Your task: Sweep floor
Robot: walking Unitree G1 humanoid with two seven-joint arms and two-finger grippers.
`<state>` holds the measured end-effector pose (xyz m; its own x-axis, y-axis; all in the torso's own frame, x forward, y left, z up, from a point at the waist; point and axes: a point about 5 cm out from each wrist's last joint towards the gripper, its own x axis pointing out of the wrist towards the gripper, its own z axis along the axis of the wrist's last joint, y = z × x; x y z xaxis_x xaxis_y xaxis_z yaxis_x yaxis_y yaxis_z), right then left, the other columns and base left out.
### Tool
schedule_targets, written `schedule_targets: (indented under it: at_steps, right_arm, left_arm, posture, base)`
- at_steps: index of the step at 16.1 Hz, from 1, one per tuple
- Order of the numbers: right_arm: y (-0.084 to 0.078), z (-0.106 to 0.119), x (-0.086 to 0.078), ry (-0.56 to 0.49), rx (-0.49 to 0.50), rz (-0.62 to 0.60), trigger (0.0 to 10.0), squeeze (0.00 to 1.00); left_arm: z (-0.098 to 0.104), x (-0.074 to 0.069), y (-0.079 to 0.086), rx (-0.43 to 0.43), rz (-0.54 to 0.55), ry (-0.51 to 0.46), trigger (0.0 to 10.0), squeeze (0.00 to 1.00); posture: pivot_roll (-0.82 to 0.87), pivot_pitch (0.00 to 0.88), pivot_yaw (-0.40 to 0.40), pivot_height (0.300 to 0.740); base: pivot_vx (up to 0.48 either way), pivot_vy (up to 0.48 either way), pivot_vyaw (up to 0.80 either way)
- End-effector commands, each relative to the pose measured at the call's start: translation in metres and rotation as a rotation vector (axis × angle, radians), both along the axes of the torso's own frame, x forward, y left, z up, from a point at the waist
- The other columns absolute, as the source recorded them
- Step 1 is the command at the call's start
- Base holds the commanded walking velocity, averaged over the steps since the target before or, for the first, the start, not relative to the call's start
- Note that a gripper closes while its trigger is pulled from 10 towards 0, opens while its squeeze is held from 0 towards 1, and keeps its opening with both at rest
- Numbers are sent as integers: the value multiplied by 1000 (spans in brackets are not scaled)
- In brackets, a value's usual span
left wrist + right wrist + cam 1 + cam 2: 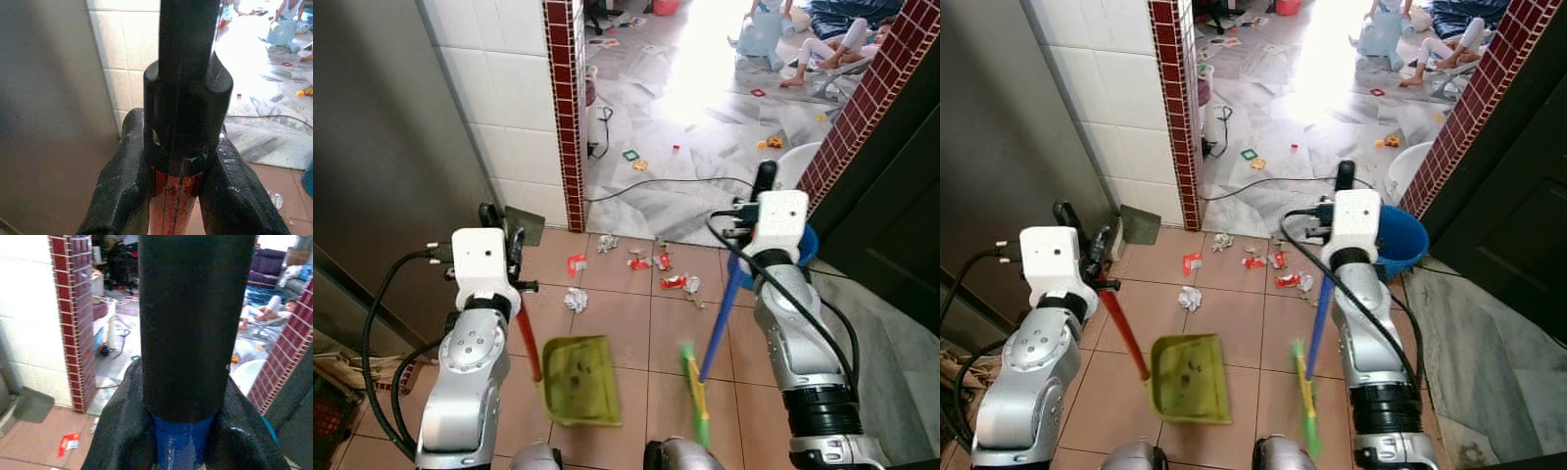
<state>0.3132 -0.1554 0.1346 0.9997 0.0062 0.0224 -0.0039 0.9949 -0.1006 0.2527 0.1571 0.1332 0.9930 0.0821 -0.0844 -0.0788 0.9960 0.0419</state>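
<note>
My left gripper (178, 191) is shut on the red handle (529, 343) of a green dustpan (579, 380), which hangs just above the terracotta tiles in front of me. My right gripper (182, 440) is shut on the blue broom handle (720, 323), just below its black grip (764, 178). The green broom head (697, 397) is near the floor, to the right of the dustpan. Litter lies ahead on the tiles: a crumpled white paper (576, 300), red wrappers (576, 262) (639, 261) (674, 282) and another paper ball (607, 243).
A red brick pillar (565, 108) and a white tiled wall stand at the left. A blue bucket (808, 245) sits beside a dark door (901, 196) at the right. A black cable (675, 183) crosses the marble floor ahead. A person (842, 44) sits far back among toys.
</note>
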Motion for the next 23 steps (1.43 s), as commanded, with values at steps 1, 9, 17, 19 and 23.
schedule_targets:
  at_steps: [1, 9, 17, 19, 23]
  right_arm:
    - [1, 20, 3, -82, -6, 4, 10000, 0]
    - [0, 22, 4, -96, -3, 2, 10000, 0]
    - [6, 32, 5, -162, -29, 32, 10000, 0]
    - [6, 32, 5, -163, -31, 33, 10000, 0]
    - [5, 32, 5, -165, -41, 34, 10000, 0]
  left_arm:
    - [19, 1, 0, 5, 0, -96, 10000, 0]
    - [20, 2, -4, -9, -22, -111, 10000, 0]
    - [22, 2, -8, -10, -40, -121, 10000, 0]
    - [22, 2, -8, -12, -39, -122, 10000, 0]
    - [22, 2, -8, -28, -35, -119, 10000, 0]
  posture:
    - [-8, 47, -21, 740]
    - [-12, 42, -23, 740]
    - [-10, 42, -24, 740]
    - [-11, 44, -23, 740]
    - [-9, 46, -24, 740]
  base:
    - [0, 0, 500]
    - [285, 0, 700]
    - [447, 0, 0]
    - [454, 0, 0]
    - [454, 0, 0]
